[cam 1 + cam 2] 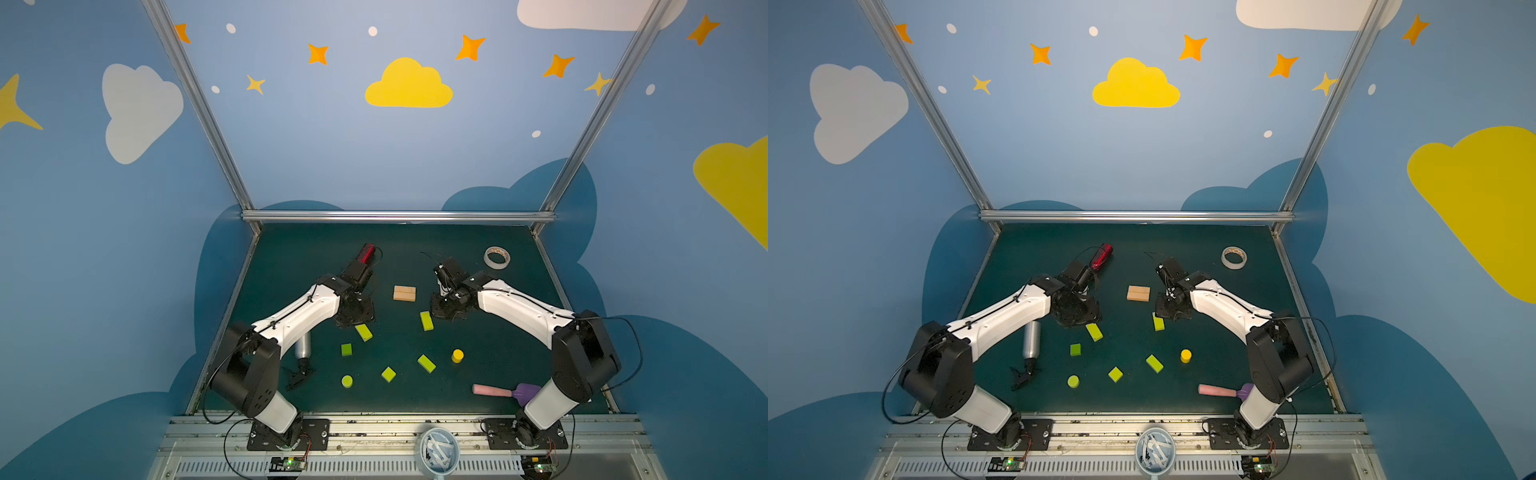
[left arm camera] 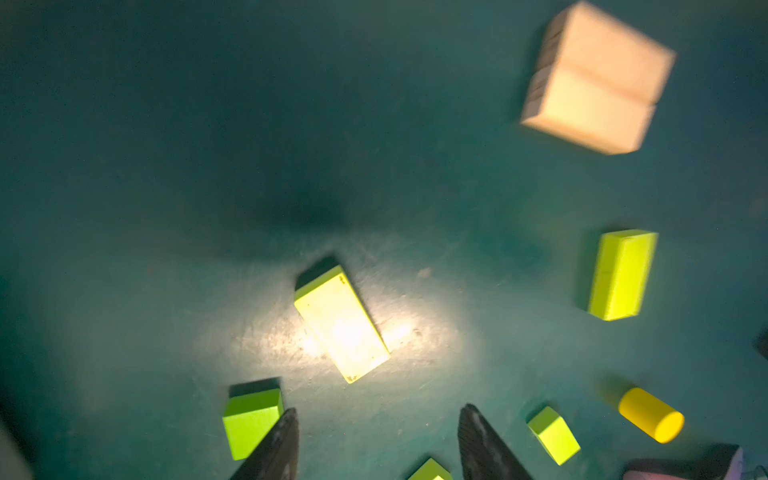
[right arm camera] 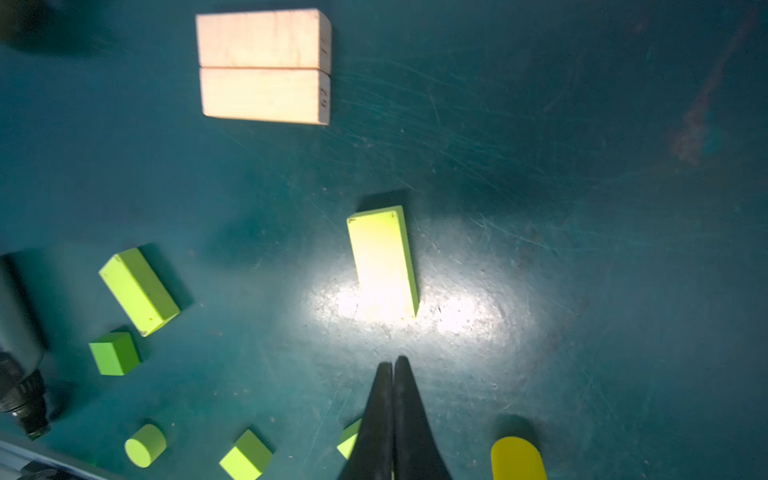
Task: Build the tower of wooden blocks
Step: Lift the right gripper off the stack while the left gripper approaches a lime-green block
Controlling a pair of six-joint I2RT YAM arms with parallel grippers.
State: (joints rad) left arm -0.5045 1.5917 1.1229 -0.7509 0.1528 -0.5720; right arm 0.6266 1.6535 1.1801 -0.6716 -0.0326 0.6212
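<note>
We note the left tool spread, holding nothing, just beside a lime-green bar; the right tool is pressed together, empty. The two tan bars lie touching side by side on the worktop — the other wood blocks sit scattered, none stacked.

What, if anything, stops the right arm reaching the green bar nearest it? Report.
Probably nothing: yes, it looks reachable. The bar lies flat, nothing touching it, just ahead of the right tool. The tool is shut and must open first.
</note>
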